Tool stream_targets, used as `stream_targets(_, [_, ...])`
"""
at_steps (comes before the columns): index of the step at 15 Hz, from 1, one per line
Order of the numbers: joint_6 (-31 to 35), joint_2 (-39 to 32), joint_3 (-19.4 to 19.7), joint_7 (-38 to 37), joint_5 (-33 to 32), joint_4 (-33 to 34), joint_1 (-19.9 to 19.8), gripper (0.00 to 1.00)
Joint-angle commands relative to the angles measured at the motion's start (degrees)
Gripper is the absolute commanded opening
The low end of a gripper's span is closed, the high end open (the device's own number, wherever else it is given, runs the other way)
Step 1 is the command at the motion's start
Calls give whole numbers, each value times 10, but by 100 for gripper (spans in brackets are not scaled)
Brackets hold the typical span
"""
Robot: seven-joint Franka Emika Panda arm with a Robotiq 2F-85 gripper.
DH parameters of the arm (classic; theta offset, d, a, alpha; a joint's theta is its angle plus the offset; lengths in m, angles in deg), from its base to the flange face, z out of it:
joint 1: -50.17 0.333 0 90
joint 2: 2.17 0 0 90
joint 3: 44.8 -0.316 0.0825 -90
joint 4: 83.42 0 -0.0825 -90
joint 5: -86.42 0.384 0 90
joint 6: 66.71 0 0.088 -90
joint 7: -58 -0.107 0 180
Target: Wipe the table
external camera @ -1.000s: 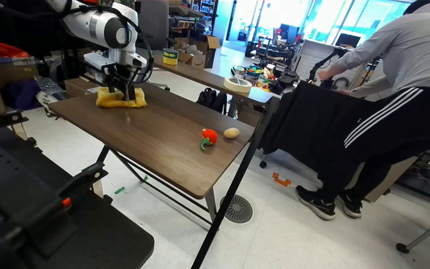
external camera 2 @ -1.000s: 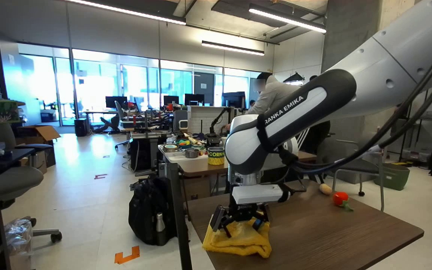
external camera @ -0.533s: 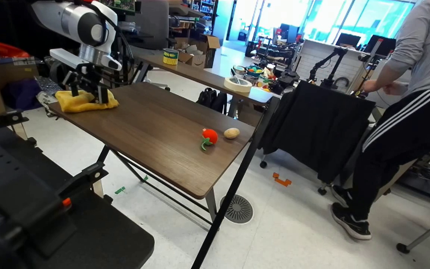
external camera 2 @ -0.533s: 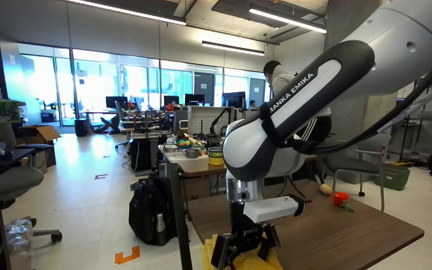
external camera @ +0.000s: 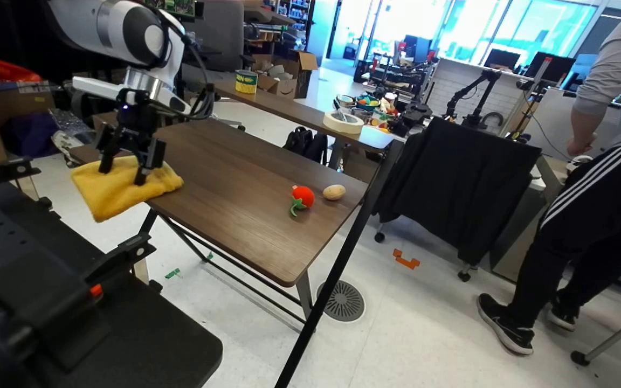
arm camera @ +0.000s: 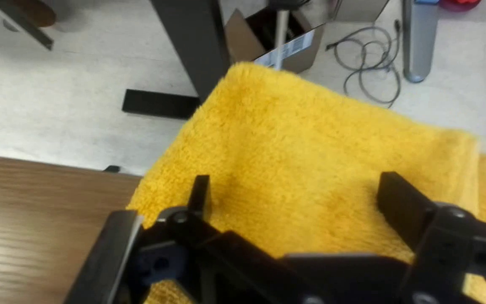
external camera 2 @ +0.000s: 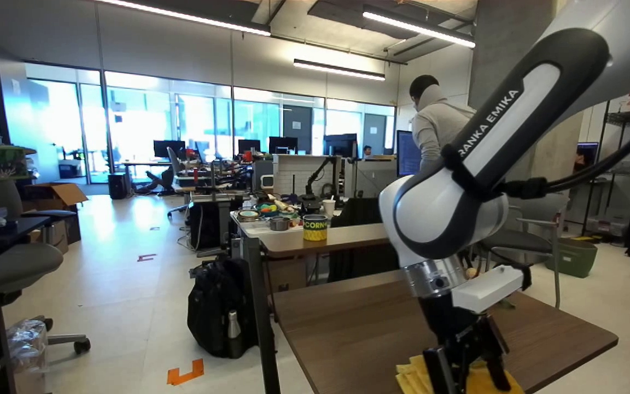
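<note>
Resting on the yellow cloth (external camera: 110, 195), your pincer (external camera: 123, 172) is standing spread wide, not pinching, maybe since you are wiping by pushing. Below it, the cloth is partly drooping off the brown table (external camera: 221, 188), which is stretching away from the pincer. Far from it, a red toy (external camera: 303, 196) is sitting, likely out of the way.

An exterior view's lower edge crops the table (external camera 2: 359, 328).

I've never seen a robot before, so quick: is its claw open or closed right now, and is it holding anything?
Claw: open, spread wide on the yellow cloth, not closed around it.
</note>
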Motion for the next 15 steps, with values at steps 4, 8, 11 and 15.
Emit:
stream_targets(4, [181, 34, 109, -28, -131, -57, -45, 100])
stream_targets(8, [332, 19, 177, -88, -190, -77, -41, 100])
stream_targets(11, [451, 4, 217, -155, -188, -97, -21, 100])
stream_targets(15, [467, 15, 192, -174, -119, -135, -6, 100])
